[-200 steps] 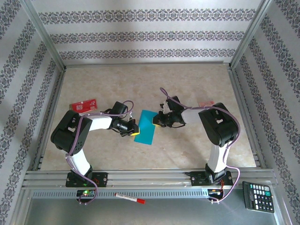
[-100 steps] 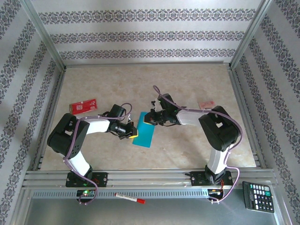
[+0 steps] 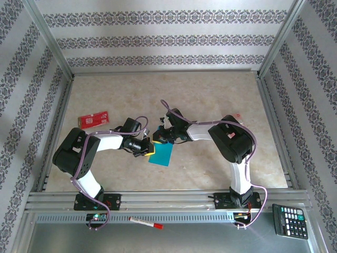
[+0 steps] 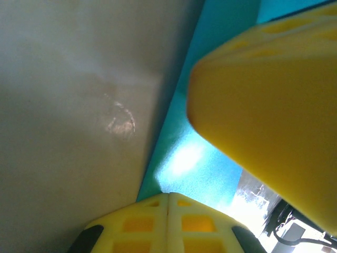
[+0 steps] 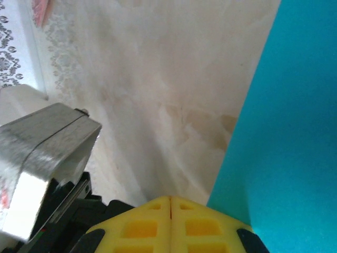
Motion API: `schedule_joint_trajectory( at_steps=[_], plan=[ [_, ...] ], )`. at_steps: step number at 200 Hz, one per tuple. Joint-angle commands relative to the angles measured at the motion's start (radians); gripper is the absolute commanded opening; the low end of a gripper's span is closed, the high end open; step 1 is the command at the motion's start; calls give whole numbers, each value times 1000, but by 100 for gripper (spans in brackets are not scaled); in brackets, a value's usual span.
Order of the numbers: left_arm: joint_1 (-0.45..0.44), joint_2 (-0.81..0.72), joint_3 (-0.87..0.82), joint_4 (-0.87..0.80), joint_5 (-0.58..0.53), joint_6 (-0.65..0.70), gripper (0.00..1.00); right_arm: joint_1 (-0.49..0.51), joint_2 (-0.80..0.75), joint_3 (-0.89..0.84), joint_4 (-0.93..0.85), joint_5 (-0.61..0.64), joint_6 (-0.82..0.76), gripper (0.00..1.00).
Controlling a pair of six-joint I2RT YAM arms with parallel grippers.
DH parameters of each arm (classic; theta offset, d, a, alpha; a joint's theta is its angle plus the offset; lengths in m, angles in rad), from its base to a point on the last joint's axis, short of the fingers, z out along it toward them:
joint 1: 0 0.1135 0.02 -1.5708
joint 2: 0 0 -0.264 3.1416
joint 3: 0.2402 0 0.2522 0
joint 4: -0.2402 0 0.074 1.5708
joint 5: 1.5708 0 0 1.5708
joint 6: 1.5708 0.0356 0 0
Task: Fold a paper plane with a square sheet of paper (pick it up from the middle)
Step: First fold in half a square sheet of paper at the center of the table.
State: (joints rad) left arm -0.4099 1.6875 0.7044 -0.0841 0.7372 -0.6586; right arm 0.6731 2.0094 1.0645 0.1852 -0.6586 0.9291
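Print on the small red-and-white card [image 3: 93, 119], left on the beige marbled surface [image 3: 210, 89], is too small to read. The left tool [image 3: 151, 149] is clenched, its yellow fingers pinching the left edge of the flat, creased teal-blue sheet of paper [image 3: 162, 155] at mid-surface. The right tool [image 3: 157, 140] is likewise clenched but empty, just beside it at the paper's far edge.

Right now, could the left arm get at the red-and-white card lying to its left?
Probably yes. The red-and-white card lies flat on the table just beyond the left arm, and the way between looks free. Its jaws are shut at the teal paper, so it would have to swing back and open first.
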Motion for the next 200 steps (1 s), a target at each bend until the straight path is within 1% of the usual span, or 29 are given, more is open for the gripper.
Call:
schedule_joint_trajectory(
  at_steps=[1, 43, 61, 116, 200],
  plan=[
    [9, 43, -50, -133, -93, 14, 0, 18, 30, 32, -34, 36, -19, 0],
    [9, 68, -52, -201, -145, 55, 0, 7, 56, 91, -153, 120, -91, 0],
    [10, 81, -58, -214, -156, 65, 0, -10, 66, 106, -176, 145, -103, 0],
    [9, 98, -64, -236, -160, 77, 0, -64, 111, 171, -221, 181, -126, 0],
    [2, 84, -76, -252, -163, 82, 0, -139, 170, 231, -275, 220, -95, 0]
  ],
)
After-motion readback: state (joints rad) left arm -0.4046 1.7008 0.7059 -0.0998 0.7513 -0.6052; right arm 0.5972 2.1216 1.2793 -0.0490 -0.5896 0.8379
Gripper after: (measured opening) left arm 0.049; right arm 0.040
